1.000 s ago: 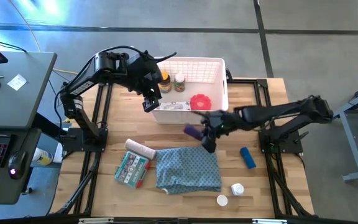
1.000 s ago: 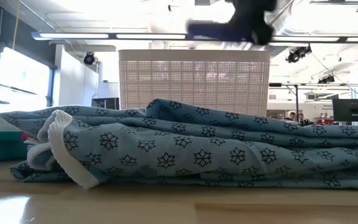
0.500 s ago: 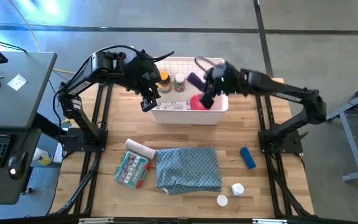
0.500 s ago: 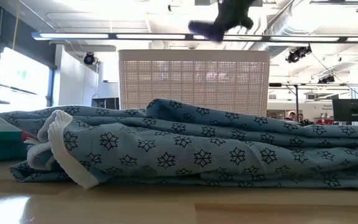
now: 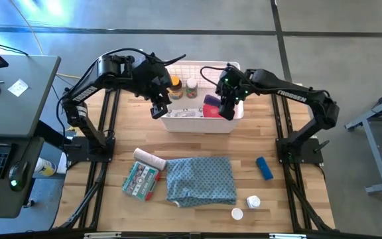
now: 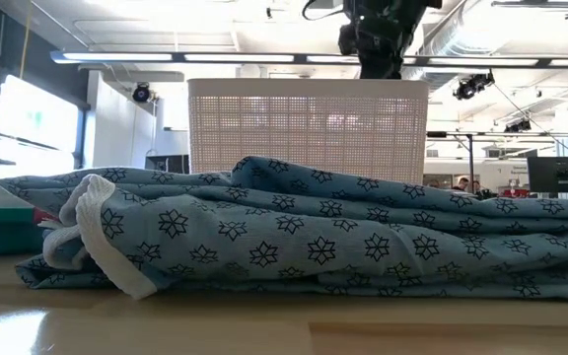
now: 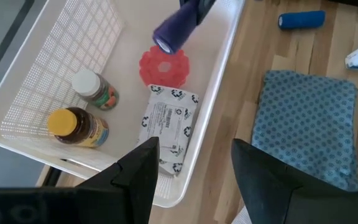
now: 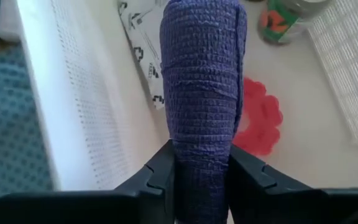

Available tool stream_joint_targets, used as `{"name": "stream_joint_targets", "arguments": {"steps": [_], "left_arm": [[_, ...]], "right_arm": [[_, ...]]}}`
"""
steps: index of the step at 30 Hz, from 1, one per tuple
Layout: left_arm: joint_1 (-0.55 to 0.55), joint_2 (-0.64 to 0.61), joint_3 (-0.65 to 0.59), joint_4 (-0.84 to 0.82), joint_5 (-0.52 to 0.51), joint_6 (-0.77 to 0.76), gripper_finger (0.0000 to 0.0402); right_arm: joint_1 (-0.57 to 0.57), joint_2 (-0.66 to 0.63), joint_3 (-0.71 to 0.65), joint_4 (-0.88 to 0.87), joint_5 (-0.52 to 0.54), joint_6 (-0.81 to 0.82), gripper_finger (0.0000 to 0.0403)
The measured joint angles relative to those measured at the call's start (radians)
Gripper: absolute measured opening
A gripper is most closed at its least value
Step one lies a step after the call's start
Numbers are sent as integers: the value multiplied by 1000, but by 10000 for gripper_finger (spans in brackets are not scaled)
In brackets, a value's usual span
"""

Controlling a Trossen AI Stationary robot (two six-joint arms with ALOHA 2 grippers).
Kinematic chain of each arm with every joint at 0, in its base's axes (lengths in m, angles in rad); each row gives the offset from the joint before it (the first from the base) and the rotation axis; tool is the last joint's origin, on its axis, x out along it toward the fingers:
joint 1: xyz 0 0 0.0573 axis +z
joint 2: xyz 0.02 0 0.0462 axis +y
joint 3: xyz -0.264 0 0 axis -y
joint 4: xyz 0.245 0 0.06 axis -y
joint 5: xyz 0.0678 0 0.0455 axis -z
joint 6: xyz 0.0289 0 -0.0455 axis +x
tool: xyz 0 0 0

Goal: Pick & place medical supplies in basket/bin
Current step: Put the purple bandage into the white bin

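Purple roll held over the basket
The right gripper [image 5: 227, 111] clamped a purple roll [image 8: 202, 99] above the white basket [image 5: 234, 70]; the left gripper [image 7: 191, 165] hovered open at the basket's near-left edge.

Matt crepe-textured purple roll [image 8: 202, 93], glossy white plastic basket [image 7: 219, 81], pale wood table [image 5: 290, 199].

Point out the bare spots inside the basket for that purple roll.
Free floor lies along the basket's far latticed wall, beyond the pink disc, and between the two bottles and the packet. The near half is crowded. The right gripper holds the purple roll above the disc.
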Motion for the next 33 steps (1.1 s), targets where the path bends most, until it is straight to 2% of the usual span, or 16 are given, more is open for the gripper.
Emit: {"name": "stream_joint_targets", "arguments": {"steps": [6,12,16,22,26,33], "left_arm": [[0,0,0,3,0,-16,234],[0,0,0,3,1,-16,234],[0,0,0,0,17,-17,234],[0,0,0,-1,21,-17,234],[0,0,0,-2,21,-17,234],[0,0,0,-2,21,-13,234]], "right_arm": [[-1,74,0,16,1,-64,90],[-3,149,1,28,-8,-16,86],[-20,172,5,43,-34,69,86],[-90,178,11,102,-146,282,84],[-113,177,16,105,-86,297,84],[-116,192,15,105,6,145,84]]}}
